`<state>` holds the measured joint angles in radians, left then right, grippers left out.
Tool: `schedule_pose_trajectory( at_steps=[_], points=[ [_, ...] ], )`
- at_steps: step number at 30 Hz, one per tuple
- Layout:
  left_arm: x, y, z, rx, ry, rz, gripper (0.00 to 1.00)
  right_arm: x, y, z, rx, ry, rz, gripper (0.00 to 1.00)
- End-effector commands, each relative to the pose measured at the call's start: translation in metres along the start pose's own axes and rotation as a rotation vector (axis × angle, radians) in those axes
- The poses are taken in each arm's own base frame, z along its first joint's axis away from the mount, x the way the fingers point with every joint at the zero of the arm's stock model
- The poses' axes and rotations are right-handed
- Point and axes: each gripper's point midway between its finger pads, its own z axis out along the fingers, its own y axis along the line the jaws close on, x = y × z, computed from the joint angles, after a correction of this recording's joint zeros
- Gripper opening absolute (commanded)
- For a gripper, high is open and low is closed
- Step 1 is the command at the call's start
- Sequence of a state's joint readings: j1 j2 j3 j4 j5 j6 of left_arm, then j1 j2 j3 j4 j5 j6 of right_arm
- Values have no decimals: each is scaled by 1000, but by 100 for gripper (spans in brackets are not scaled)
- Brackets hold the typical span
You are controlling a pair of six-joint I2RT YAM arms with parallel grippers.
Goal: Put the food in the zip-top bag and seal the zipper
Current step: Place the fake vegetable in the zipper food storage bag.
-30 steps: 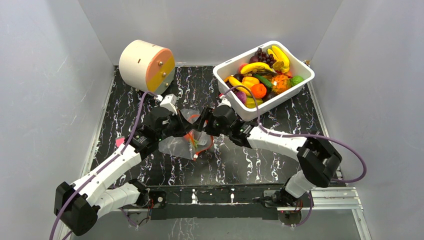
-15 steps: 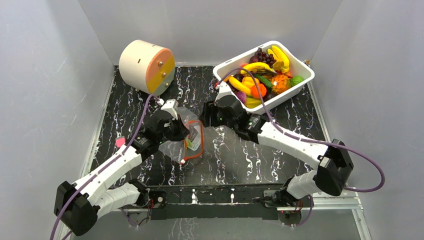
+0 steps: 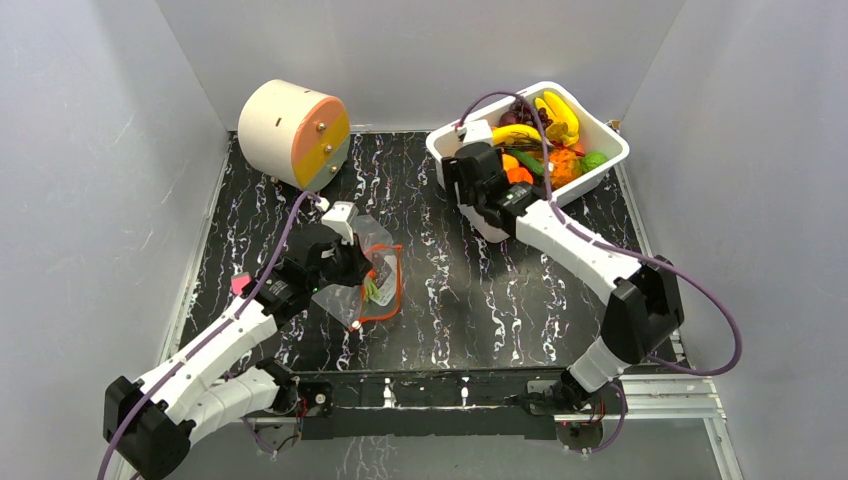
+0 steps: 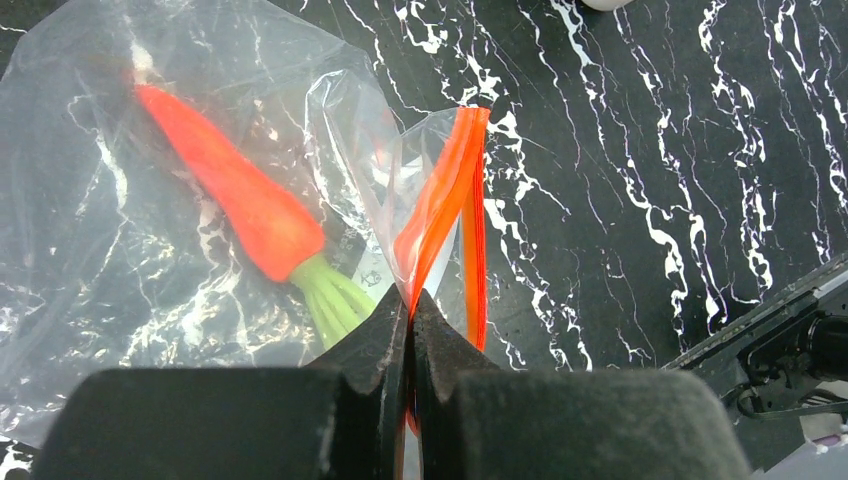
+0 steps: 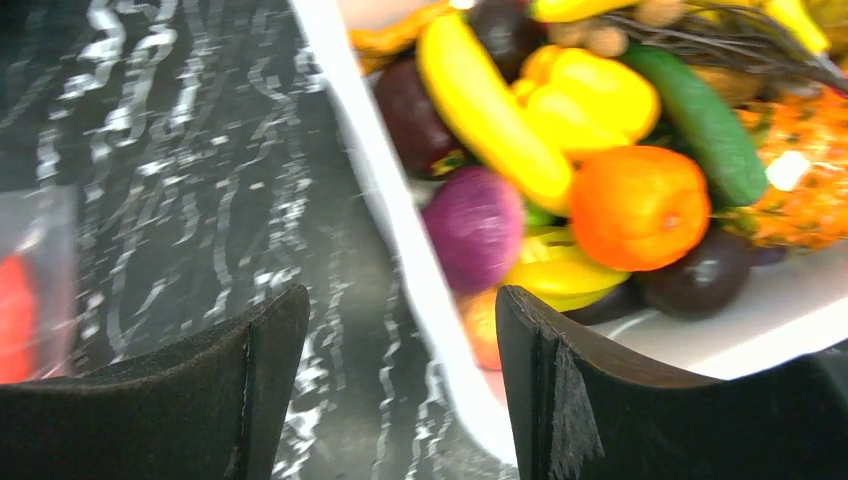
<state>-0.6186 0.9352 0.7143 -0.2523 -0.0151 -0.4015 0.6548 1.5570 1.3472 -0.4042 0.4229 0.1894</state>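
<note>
Left claw point(image 4: 410, 305) pinches zipper point(image 4: 445, 195); bag point(image 4: 90, 250) print point(image 4: 366, 272) seemingly illegible.

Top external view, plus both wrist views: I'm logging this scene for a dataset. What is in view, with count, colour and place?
table: one, black with white veins, under everything
zip-top bag: one, clear, left of centre
zipper: one, orange-red, the bag's rim
carrot: one, orange with green top, inside the bag
white tub: one, far right
toy food: many pieces, yellow, orange, purple and green, heaped in the tub
cylinder: one, cream with orange and yellow face, far left
pink tag: one, left edge
left gripper: shut on the zipper
right gripper: open, over the tub's near rim
</note>
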Motion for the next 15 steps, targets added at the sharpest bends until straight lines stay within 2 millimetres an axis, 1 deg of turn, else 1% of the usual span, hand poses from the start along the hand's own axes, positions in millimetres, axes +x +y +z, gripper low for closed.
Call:
schedule_pose_trajectory(
  at_steps=[1, 3, 9, 10, 11, 15],
  points=[
    [-10, -6, -10, 28, -24, 47, 0, -33, -52, 18, 121, -45, 26, 68],
    [-8, -6, -9, 27, -14, 51, 0, -32, -70, 29, 155, -27, 41, 69],
    [-6, -7, -9, 39, -7, 51, 0, -30, -105, 58, 249, 10, 60, 72],
    [-6, -8, -9, 41, -6, 52, 0, -27, -110, 64, 261, 17, 61, 72],
    [-6, -8, -9, 42, -5, 51, 0, -21, -114, 73, 275, 33, 59, 73],
    [-5, -10, -10, 53, -4, 51, 0, -11, -133, 92, 321, 62, 71, 76]
  ],
)
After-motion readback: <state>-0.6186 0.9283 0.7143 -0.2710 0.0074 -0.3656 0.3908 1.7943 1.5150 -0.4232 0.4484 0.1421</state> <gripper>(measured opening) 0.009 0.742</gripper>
